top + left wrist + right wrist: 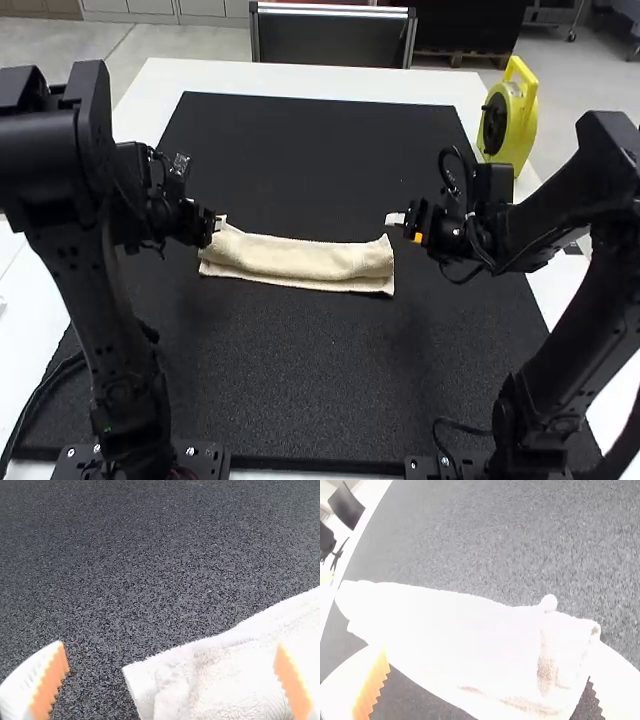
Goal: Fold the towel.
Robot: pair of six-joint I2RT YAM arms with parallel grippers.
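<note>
Apparently mid-fold: towel (300, 258) lies as long strip across black mat (300, 380). Left fingers (51, 680) and right fingers (371, 685) spread, gripping nothing, over mat. Next, likely: pinch one end, carry it to the other.

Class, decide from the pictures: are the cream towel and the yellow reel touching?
Apart. The high view shows bare black mat between the towel and the reel, which stands beyond it near the right edge.

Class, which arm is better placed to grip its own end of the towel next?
Probably the left: its gripper is right at the towel's left end, while the right gripper stands slightly off the right end.
</note>
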